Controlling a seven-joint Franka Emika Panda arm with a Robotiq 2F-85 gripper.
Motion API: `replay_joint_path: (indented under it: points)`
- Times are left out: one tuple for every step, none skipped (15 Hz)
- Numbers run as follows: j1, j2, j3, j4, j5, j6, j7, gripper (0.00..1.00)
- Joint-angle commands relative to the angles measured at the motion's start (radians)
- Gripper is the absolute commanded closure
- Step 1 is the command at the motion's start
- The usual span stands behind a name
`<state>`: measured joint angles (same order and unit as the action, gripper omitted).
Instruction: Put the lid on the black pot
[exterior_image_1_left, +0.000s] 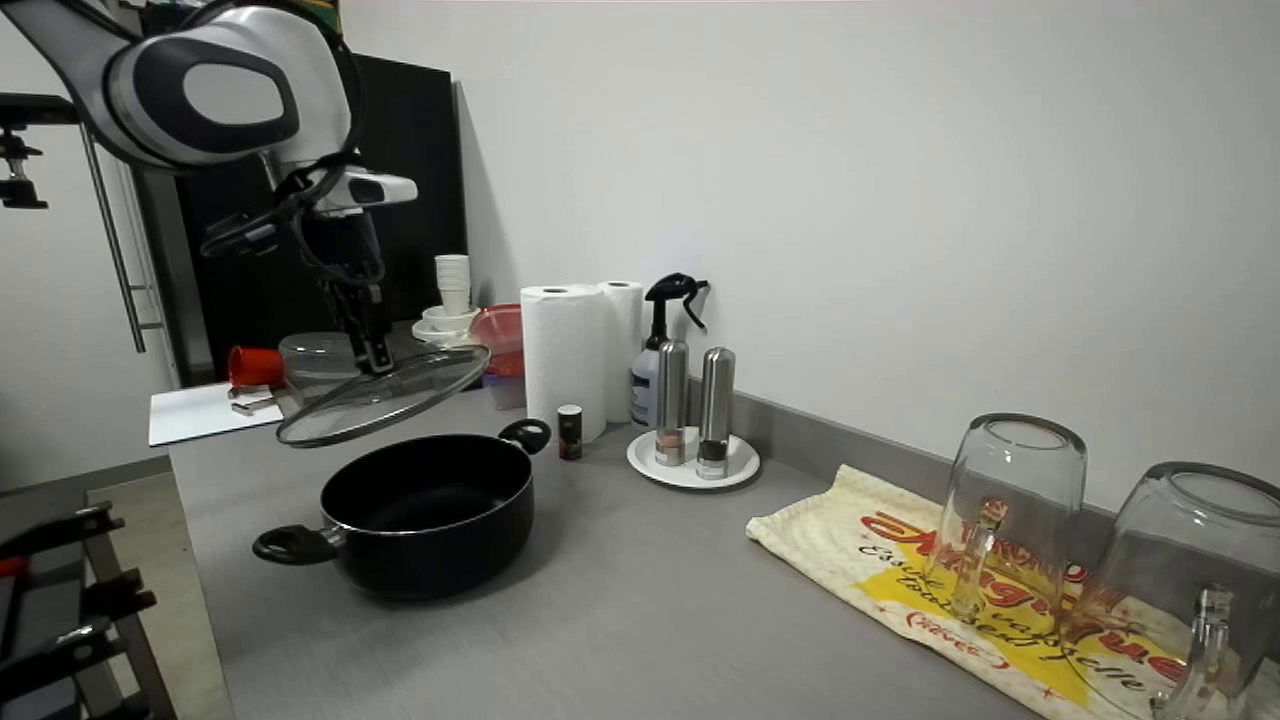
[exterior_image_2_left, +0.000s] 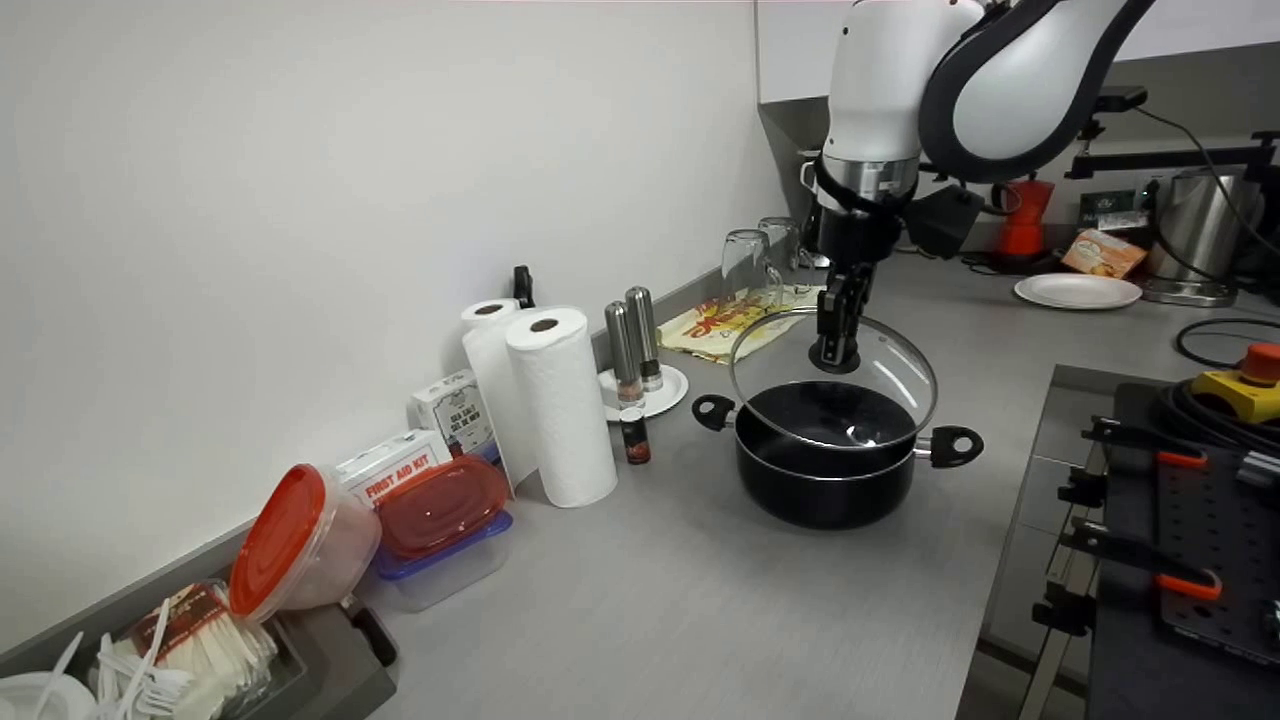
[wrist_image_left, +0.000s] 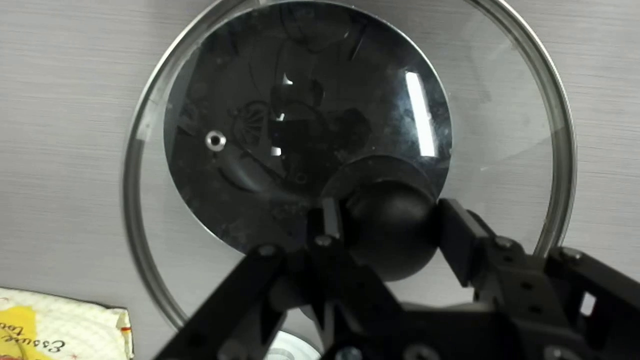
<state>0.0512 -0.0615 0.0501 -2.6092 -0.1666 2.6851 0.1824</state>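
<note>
My gripper (wrist_image_left: 390, 220) is shut on the dark round knob (wrist_image_left: 392, 240) of the lid, one finger on either side. The glass lid (exterior_image_1_left: 430, 388) hangs in the air, tilted, its metal rim rising towards the paper rolls in an exterior view. Below it the black pot (exterior_image_1_left: 430, 560) stands upright on the grey counter, uncovered, with a visible gap between its rim and the lid. In an exterior view the lid (exterior_image_2_left: 895, 365) overlaps the opening of the pot (exterior_image_2_left: 825, 500). Through the glass in the wrist view, the pot's dark inside shows off-centre from the lid.
Close by the pot are a small spice jar (exterior_image_1_left: 570, 432), paper towel rolls (exterior_image_1_left: 562, 360) and two steel mills (exterior_image_1_left: 716, 400) on a white plate (exterior_image_1_left: 742, 462). Glass mugs (exterior_image_1_left: 1010, 520) rest upside down on a printed cloth (exterior_image_1_left: 800, 525). Plastic containers (exterior_image_2_left: 440, 560) sit along the wall.
</note>
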Motion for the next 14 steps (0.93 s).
replay_joint_path:
  points:
    - [-0.019, -0.037, -0.008, -0.039, 0.013, 0.058, -0.014, 0.75]
    - [-0.024, -0.042, -0.011, -0.044, 0.010, 0.062, -0.013, 0.75]
    - [-0.030, -0.047, -0.013, -0.047, 0.006, 0.065, -0.014, 0.75]
    - [-0.035, -0.049, -0.016, -0.046, 0.004, 0.069, -0.020, 0.75]
    - [-0.039, -0.048, -0.019, -0.041, -0.001, 0.069, -0.024, 0.75]
    - [-0.045, -0.042, -0.022, -0.027, -0.012, 0.060, -0.029, 0.75]
    - [-0.049, -0.035, -0.024, -0.012, -0.019, 0.053, -0.041, 0.75]
    - [-0.050, -0.030, -0.026, 0.000, -0.015, 0.047, -0.057, 0.75]
    - [-0.051, -0.022, -0.026, 0.014, -0.012, 0.043, -0.075, 0.75]
    - [-0.047, -0.009, -0.028, 0.028, 0.010, 0.041, -0.111, 0.75]
    - [-0.042, 0.001, -0.030, 0.038, 0.035, 0.048, -0.150, 0.75]
    - [-0.034, 0.014, -0.031, 0.049, 0.071, 0.053, -0.199, 0.75]
    - [-0.028, 0.024, -0.032, 0.058, 0.110, 0.057, -0.251, 0.75]
    - [-0.023, 0.035, -0.032, 0.070, 0.154, 0.054, -0.305, 0.75]
